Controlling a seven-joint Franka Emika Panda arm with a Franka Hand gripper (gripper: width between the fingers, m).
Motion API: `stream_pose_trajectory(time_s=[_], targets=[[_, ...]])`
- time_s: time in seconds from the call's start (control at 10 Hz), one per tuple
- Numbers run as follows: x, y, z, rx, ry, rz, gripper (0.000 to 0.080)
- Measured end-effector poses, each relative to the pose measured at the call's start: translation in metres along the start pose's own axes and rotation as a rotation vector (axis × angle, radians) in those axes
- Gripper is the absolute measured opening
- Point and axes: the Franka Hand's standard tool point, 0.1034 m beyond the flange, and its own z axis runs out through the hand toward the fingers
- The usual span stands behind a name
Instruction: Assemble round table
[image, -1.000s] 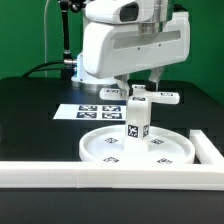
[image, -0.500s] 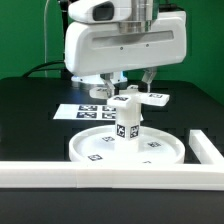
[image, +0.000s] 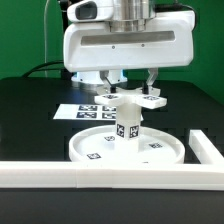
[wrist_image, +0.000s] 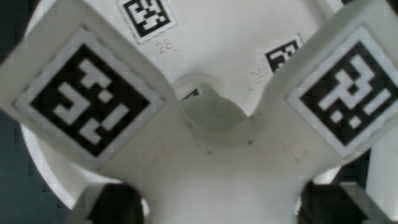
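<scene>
A white robot arm hangs over a black counter. Its jaws sit spread on either side of the flat cross-shaped base piece; whether they grip it cannot be told. The cross sits atop the short thick leg, which stands upright in the middle of the wide rimmed round disc. A long white border wall runs in front

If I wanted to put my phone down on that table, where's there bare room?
Bare black table at the exterior view's left of the round disc, and right of the cross-shaped base piece. Crowded in the middle: leg, gripper, marker board.
</scene>
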Motion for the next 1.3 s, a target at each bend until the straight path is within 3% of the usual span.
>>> stream_pose_trajectory(time_s=[0.6,0.8,1.1,1.2,1.3], targets=[[0.0009,-0.0020,-0.0001,0.012,0.013,0.418,0.0432],[0.0013,-0.0051,0.0001,0.043,0.015,0.631,0.0432],[0.0010,-0.0063,0.0007,0.043,0.014,0.683,0.0432],[0.0006,-0.0055,-0.0007,0.042,0.009,0.678,0.0613],[0.0011,-0.0046,-0.0077,0.047,0.004,0.674,0.0613]])
